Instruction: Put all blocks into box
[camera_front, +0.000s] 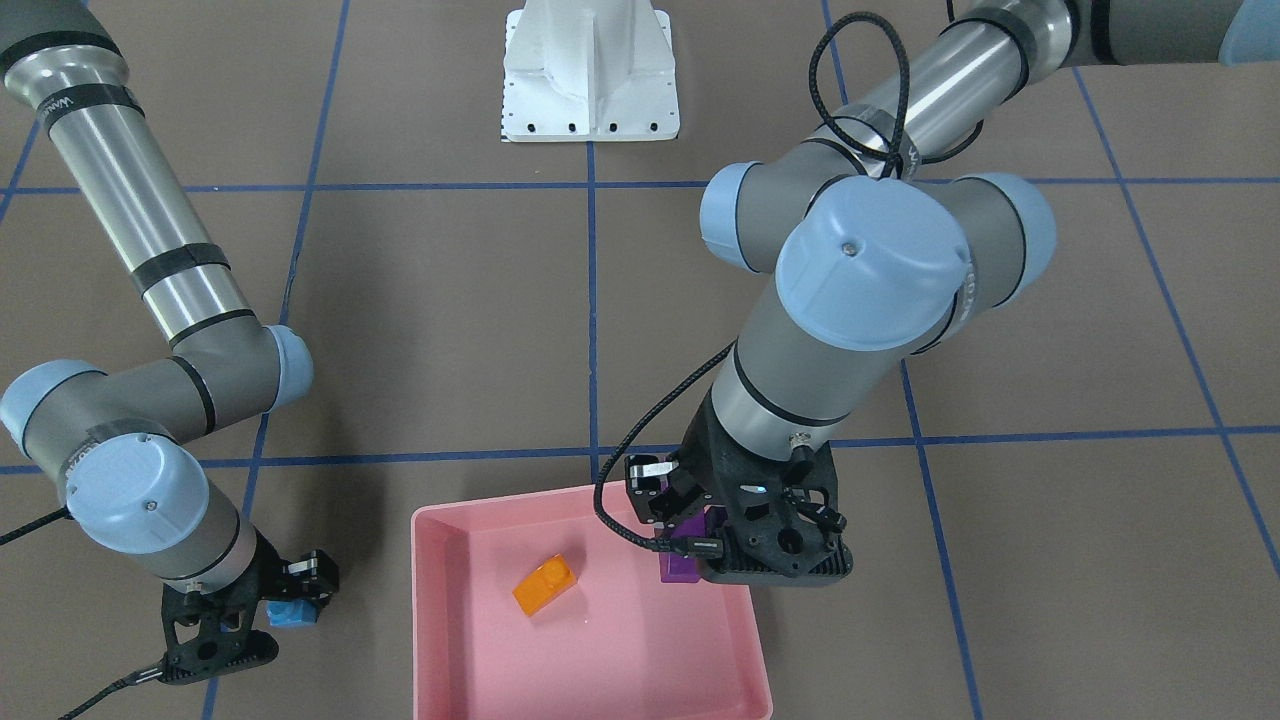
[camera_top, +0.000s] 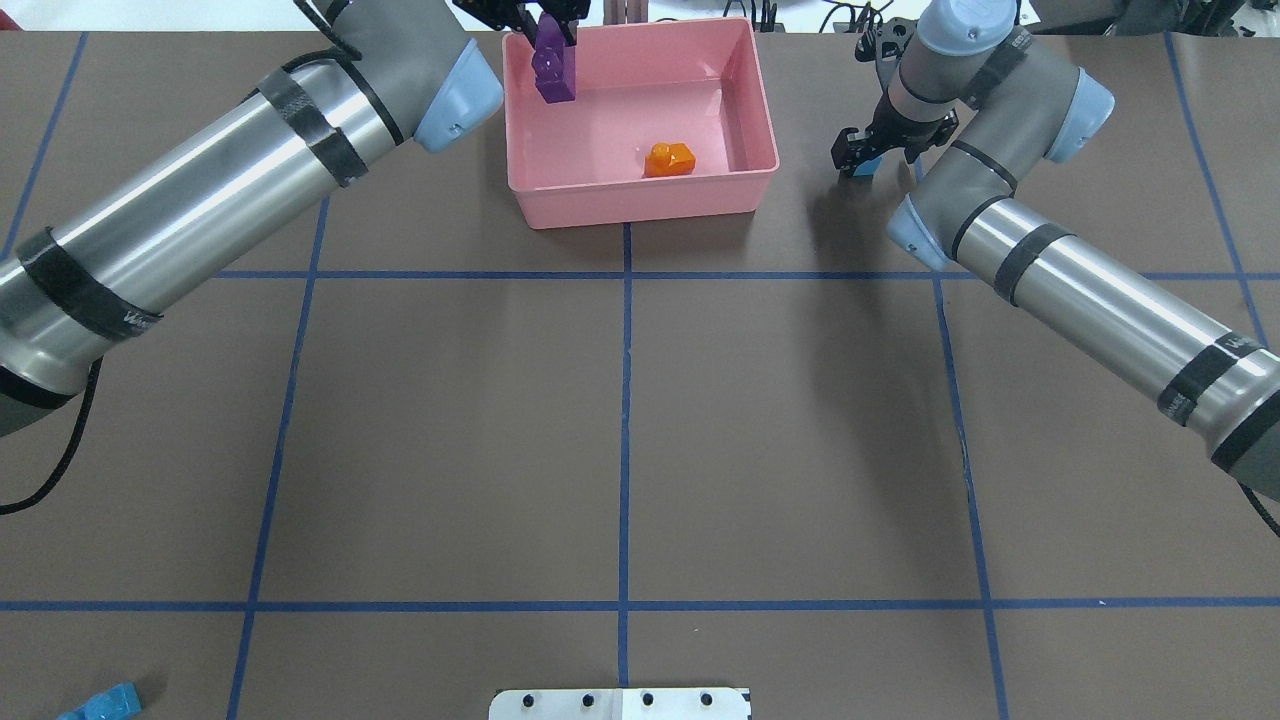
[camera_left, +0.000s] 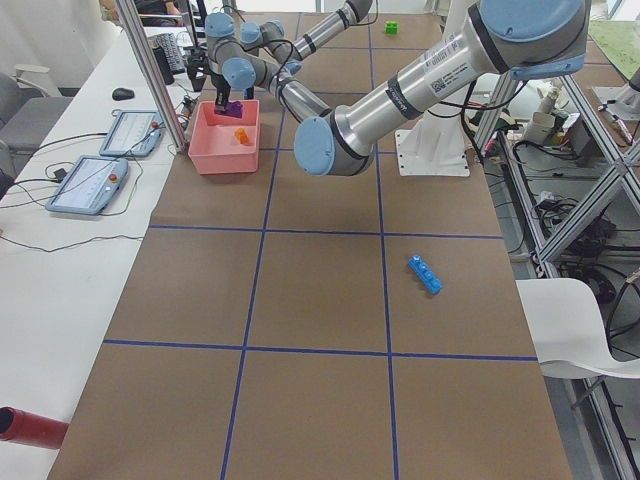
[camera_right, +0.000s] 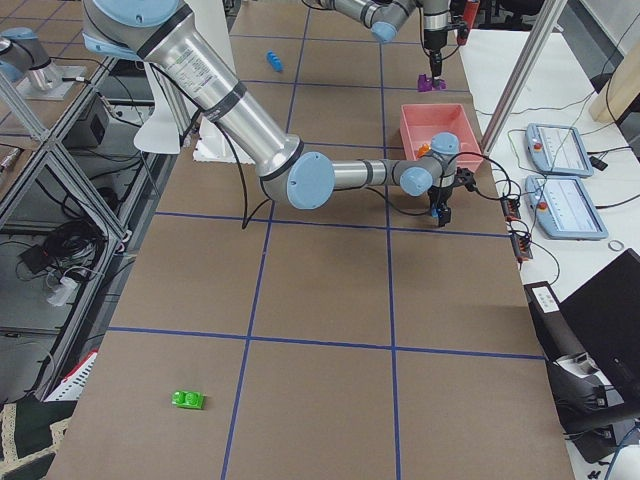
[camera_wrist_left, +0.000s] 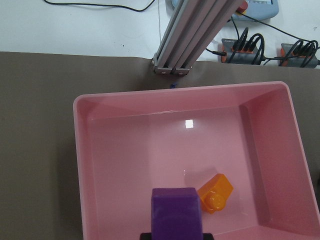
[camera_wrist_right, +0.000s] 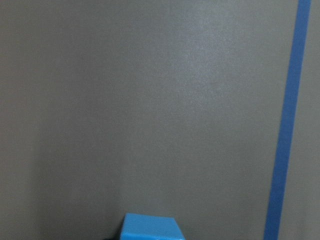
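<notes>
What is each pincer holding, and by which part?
Left pincer holds the purple block by its upper end, above the box. Right pincer holds nothing yet; it is closing on the small blue block, outside the box.

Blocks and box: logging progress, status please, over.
Left gripper shut on purple block above box. Right gripper closing on small blue block, outside box. Orange block in box; long blue block and green block out on table. No obstruction seen.

A robotics lab, with teach pendants (camera_right: 570, 208), aluminium framing (camera_wrist_left: 187, 35), tape-gridded table (camera_top: 800, 430)
</notes>
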